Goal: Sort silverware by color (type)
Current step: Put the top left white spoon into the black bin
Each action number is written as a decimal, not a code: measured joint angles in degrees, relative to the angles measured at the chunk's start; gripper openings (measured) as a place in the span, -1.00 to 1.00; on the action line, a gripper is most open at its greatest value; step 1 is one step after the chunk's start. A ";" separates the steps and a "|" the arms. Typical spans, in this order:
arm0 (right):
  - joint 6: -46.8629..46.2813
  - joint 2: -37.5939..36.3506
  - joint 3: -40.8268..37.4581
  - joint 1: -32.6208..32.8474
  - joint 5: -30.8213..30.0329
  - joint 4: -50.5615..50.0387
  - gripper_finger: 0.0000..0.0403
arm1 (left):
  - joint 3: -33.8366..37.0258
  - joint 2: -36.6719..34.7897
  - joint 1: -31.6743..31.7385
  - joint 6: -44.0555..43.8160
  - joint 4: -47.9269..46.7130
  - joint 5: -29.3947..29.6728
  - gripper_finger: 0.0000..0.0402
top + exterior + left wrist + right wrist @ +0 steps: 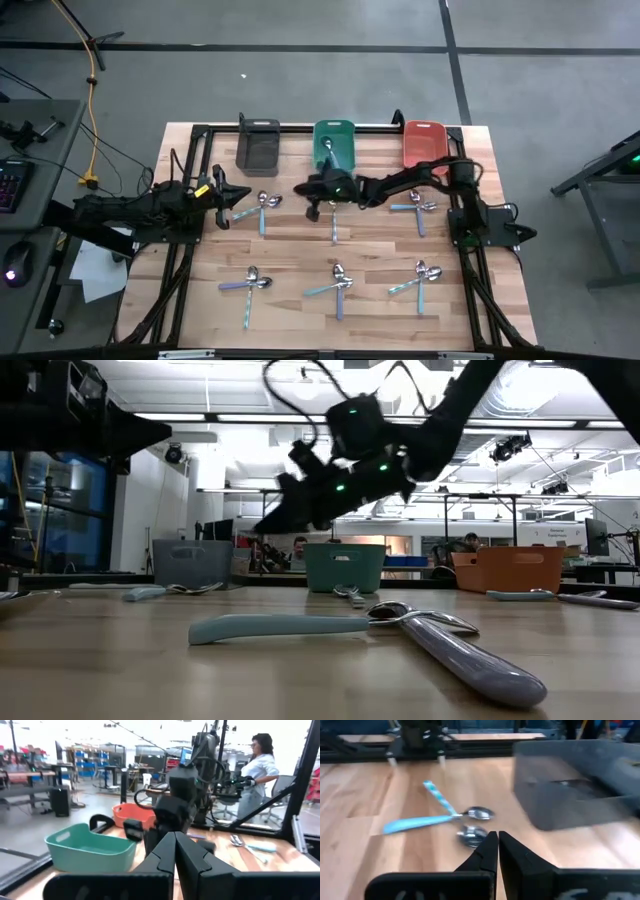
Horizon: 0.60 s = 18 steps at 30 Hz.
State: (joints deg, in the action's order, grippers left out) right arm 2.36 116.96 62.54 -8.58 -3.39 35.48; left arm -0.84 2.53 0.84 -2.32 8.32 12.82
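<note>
Nearest the low camera, two crossed spoons (380,622) lie on the table (120,680), one handle teal, one lilac. Behind them I count three bins: grey (192,563), teal (345,566) and orange (518,568). My right gripper (275,525) hangs in the air above the teal bin's near side, carrying nothing I can see.

From the high camera I count six spoon clusters on the wood: three in a front row (338,285) and three nearer the bins, plus one spoon already standing in the teal bin (334,146). This view alone shows that spoon inside. My left gripper (228,201) waits at the table's left, beside the crossed pair (262,206) below the grey bin (259,146).

Left wrist: its fingers (176,851) are pressed together, empty, facing the right arm and the teal bin (90,847); a person stands beyond the table.

Right wrist: fingers (496,847) closed to a sliver, gripping nothing, over the light-blue crossed spoons (445,815).
</note>
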 joint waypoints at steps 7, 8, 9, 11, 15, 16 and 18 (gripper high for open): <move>5.93 -13.79 -13.72 -3.26 2.04 2.07 -1.00 | -0.02 4.22 0.15 -0.25 -0.28 1.62 -1.00; 7.00 -16.08 -16.07 -3.82 2.80 2.15 -1.00 | -0.02 5.22 0.16 -0.46 -0.34 1.63 -1.00; 7.99 -18.39 -18.10 -4.46 3.59 2.52 -1.00 | -0.03 6.47 0.21 -0.48 -0.41 1.78 -1.00; 9.28 -23.17 -22.12 -5.59 4.03 2.51 -1.00 | -0.02 9.26 0.27 -0.57 -1.16 2.02 -1.00; 10.30 -32.24 -28.80 -7.37 4.19 2.45 -1.00 | -1.37 15.27 0.28 -4.60 -3.31 1.07 -1.00; 10.24 -34.12 -30.01 -7.67 4.34 2.51 -1.00 | -2.43 16.68 0.26 -6.03 -5.01 0.72 -1.00; 10.24 -37.60 -32.27 -8.07 4.34 2.53 -1.00 | -4.73 19.38 0.27 -8.25 -9.67 -0.22 -1.00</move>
State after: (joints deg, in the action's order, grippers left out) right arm 12.60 79.36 30.27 -16.65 0.94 38.01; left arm -5.58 21.91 1.11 -10.57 -1.35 12.60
